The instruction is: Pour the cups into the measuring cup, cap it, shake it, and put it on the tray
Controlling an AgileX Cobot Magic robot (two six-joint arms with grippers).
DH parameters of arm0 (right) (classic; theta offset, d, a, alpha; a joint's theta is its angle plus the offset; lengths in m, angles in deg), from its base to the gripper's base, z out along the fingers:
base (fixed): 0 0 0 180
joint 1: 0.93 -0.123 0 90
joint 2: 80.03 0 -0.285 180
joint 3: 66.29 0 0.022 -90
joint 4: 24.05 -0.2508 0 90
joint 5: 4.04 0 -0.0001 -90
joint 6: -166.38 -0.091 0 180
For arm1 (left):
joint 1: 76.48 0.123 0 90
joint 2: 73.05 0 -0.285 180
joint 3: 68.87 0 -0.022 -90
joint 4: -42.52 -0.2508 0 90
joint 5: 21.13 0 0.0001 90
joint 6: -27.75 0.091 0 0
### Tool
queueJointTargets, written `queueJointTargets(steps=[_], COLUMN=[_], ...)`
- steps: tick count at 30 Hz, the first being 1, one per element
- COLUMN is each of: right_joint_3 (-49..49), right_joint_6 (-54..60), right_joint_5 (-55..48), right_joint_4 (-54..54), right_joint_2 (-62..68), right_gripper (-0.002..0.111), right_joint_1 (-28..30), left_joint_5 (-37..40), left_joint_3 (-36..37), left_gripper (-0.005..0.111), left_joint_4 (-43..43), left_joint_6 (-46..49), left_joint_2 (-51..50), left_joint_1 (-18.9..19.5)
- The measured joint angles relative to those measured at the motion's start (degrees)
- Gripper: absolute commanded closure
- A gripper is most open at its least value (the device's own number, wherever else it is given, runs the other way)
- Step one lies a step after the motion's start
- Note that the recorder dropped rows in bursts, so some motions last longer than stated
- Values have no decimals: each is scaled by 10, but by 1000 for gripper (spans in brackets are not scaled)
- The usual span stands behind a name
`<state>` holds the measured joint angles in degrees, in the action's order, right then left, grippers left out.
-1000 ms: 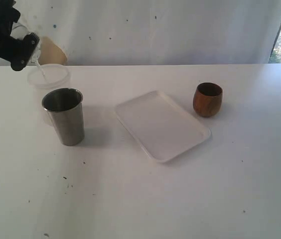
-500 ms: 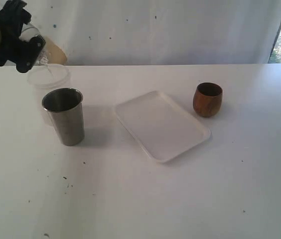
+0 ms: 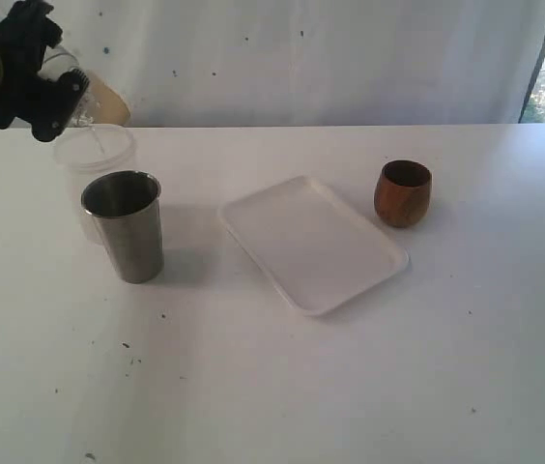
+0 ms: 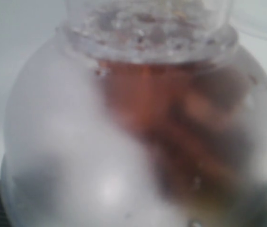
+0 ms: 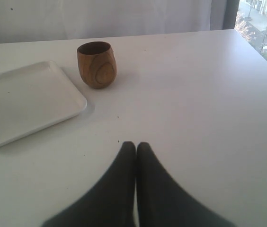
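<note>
Left hand [image 3: 43,64] around clear vessel [image 4: 76,142]

Overexposed daylight, left wrist view blurred, soft shadow beside the tumbler [image 3: 124,224].

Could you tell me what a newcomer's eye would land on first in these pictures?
Most likely the left claw at the far left of the table, holding a clear rounded container tilted above the frosted white tub. Next comes the white tray mid-table, with the steel tumbler to its left, in front of the tub, and the wooden cup to its right.
</note>
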<state>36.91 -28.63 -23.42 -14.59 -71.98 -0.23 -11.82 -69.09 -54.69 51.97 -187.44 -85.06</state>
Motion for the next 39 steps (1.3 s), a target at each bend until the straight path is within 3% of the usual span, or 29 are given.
queueJointTargets(steps=[12, 23, 39], right_joint_3=[0, 0, 0], right_joint_6=[0, 0, 0], right_joint_5=[0, 0, 0], right_joint_4=[0, 0, 0], right_joint_2=[0, 0, 0], right_gripper=[108, 108, 108], right_joint_1=[0, 0, 0], left_joint_5=[-48, 75, 107], left_joint_3=[0, 0, 0], left_gripper=[107, 107, 107], left_joint_4=[-4, -20, -20], left_joint_6=[11, 17, 37], left_joint_2=[0, 0, 0], left_joint_1=[0, 0, 0])
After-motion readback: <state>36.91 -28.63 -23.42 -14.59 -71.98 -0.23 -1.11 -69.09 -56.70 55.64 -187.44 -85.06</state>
